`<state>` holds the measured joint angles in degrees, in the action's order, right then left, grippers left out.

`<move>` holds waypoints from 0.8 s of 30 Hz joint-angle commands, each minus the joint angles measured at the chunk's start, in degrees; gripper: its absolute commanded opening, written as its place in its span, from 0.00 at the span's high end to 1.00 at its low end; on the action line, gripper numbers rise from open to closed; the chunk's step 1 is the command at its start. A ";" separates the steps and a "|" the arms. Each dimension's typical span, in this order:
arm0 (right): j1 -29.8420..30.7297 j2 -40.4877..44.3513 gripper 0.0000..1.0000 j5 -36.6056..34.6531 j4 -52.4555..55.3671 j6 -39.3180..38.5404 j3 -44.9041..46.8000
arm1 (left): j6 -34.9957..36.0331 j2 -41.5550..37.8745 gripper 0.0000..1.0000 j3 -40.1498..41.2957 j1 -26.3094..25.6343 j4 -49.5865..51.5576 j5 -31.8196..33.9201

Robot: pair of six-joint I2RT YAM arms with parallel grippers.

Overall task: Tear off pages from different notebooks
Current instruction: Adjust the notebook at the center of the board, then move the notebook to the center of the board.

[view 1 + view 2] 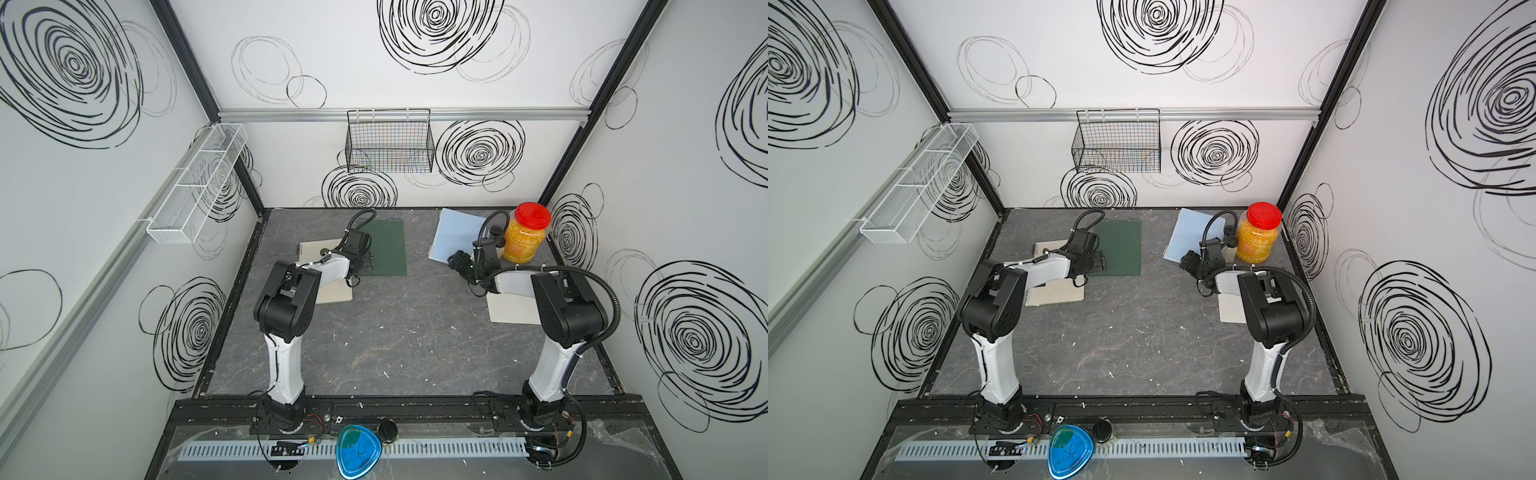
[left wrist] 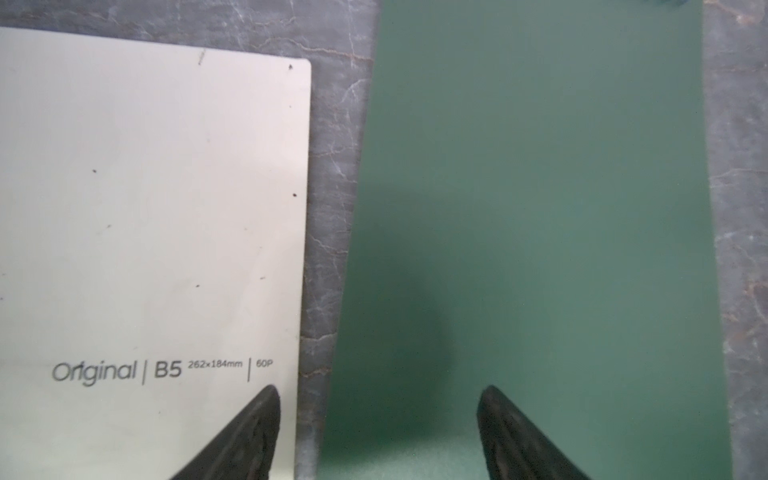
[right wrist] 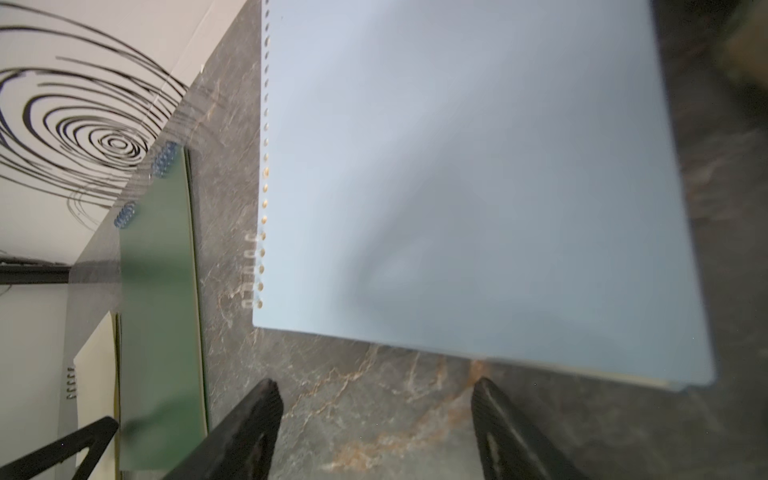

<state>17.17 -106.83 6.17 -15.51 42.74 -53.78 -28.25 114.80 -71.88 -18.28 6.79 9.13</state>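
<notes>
- Grey veined stone-look tabletop point(image 2: 332, 166): matt, faintly rough.
- Dark green flat notebook point(image 2: 540, 208): smooth, matt, plastic-looking cover.
- Cream flat notebook point(image 2: 145, 187), just beside the dark green flat notebook: smooth card cover with dark specks.
- Light blue spiral-bound notebook point(image 3: 457, 166): smooth matt cover.
- Clear plastic jar point(image 1: 524, 241): glossy, with a red plastic lid.

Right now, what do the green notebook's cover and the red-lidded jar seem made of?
Green notebook cover: matte plastic or coated card, going by its flat, glare-free colour. Jar: clear plastic or glass, since yellow contents show through; red lid looks like glossy plastic.
</notes>
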 commanded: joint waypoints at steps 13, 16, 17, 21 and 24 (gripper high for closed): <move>13.94 -11.07 0.25 2.78 5.60 0.14 -16.98 | 0.14 -0.39 0.21 0.82 2.42 -3.88 -5.36; 14.25 -13.55 0.25 3.35 6.30 0.13 -19.53 | -0.20 0.57 0.21 0.77 3.17 -4.36 -6.79; 14.21 -14.39 0.25 3.64 6.46 0.16 -20.24 | -0.36 0.77 0.21 0.84 3.38 -4.56 -7.33; 14.30 -17.14 0.25 4.85 6.72 0.71 -22.47 | -0.75 1.19 0.19 1.62 3.89 -6.19 -10.07; 14.30 -18.78 0.25 5.66 6.50 1.30 -23.45 | -0.84 1.38 0.15 1.87 3.94 -6.79 -11.41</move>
<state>31.35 -123.00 10.63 -11.38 42.85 -76.36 -28.56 115.04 -70.72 -14.66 2.48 0.32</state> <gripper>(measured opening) 0.747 0.845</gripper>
